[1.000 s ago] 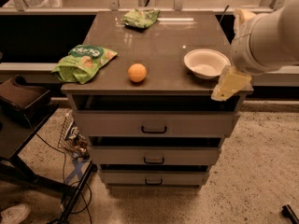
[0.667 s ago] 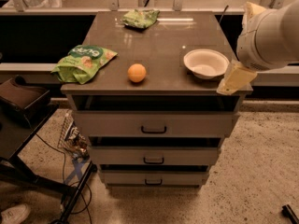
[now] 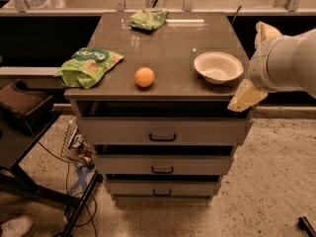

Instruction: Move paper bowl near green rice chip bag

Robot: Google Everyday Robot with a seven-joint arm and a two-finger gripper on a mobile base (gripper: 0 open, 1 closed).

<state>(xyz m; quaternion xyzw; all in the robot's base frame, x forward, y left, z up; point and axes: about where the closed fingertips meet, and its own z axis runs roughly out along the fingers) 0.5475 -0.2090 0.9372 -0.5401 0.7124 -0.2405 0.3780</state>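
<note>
The paper bowl (image 3: 218, 67) is white and shallow and sits upright on the right side of the cabinet top (image 3: 168, 43). The green rice chip bag (image 3: 89, 65) is lime green with white lettering and lies on the top's left front corner, partly over the edge. An orange ball (image 3: 144, 77) rests between them near the front edge. My gripper (image 3: 247, 96) is at the right, beside the cabinet's front right corner, just right of and below the bowl and not touching it. The thick white arm (image 3: 286, 65) behind it fills the right edge of the view.
A smaller, duller green bag (image 3: 148, 19) lies at the back of the top. The cabinet has three drawers (image 3: 163, 137) below. A dark stand (image 3: 22, 107) and cables (image 3: 74, 152) are on the floor at the left. A counter rail (image 3: 59, 9) runs behind.
My arm has shifted slightly at the right edge, and the gripper sits a little lower. The bowl, the ball and both bags have not moved.
</note>
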